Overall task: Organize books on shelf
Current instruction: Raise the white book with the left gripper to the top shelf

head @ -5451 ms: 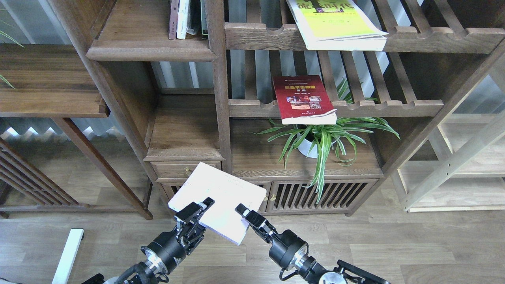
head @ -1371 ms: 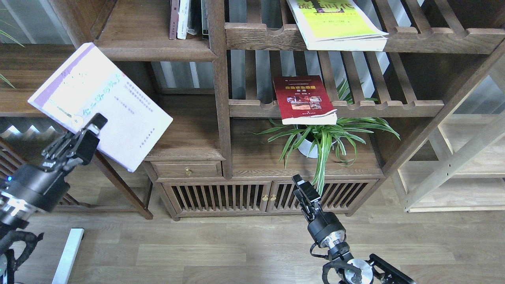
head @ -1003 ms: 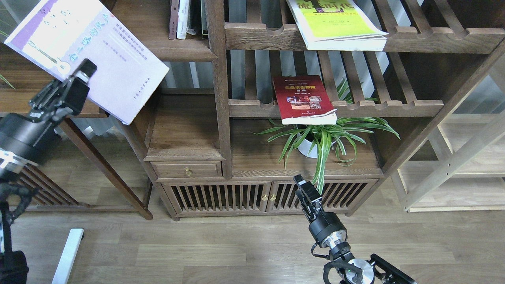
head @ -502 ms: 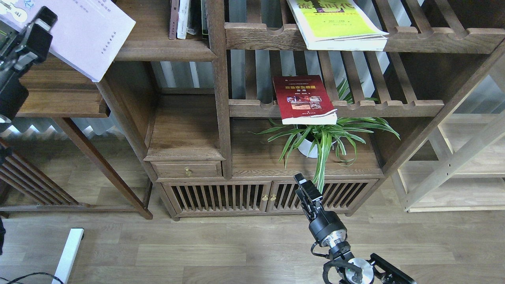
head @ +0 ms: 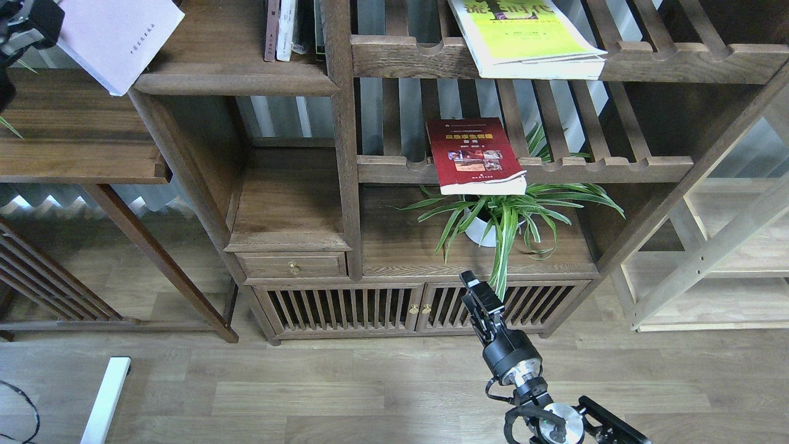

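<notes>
at the top left corner, the left gripper (head: 28, 24) grasped the white book (head: 117, 37) beside the dark solid shelf (head: 234, 80). whether the right gripper (head: 478, 296) fingers were parted, i could not tell. the red book (head: 471, 154) and yellow-green book (head: 524, 37) lay on slatted shelves (head: 616, 166).

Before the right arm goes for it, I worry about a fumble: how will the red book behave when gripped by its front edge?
The red book looks fairly thick but soft-covered, so it will likely flex. Its front edge overhangs the slatted shelf, so it may tip forward if nudged. The cover looks glossy, so possibly slippery.
</notes>
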You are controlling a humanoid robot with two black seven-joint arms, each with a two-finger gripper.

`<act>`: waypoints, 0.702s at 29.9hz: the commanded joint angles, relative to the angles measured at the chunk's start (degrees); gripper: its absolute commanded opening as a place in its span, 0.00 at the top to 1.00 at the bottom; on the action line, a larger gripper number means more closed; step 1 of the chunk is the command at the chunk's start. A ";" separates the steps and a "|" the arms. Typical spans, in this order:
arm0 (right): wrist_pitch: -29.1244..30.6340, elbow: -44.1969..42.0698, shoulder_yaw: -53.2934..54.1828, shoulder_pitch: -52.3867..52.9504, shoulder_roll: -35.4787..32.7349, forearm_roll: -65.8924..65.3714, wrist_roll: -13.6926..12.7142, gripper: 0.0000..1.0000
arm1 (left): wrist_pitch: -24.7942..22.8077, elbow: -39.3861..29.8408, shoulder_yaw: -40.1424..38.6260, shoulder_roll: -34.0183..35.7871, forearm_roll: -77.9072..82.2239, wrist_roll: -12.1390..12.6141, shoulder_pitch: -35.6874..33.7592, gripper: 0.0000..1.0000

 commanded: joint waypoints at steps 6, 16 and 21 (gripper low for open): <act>0.00 0.26 0.03 -0.04 -0.18 0.53 0.00 0.25 | 5.69 4.24 9.27 2.53 0.10 0.00 -9.88 0.98; 0.00 0.44 0.11 -0.13 -0.53 0.71 0.09 0.25 | 9.65 13.73 21.49 2.98 0.19 0.00 -22.45 0.98; 0.00 0.44 1.26 -0.13 -0.53 0.80 0.09 0.25 | 9.21 20.05 25.62 2.36 0.10 0.00 -28.07 0.98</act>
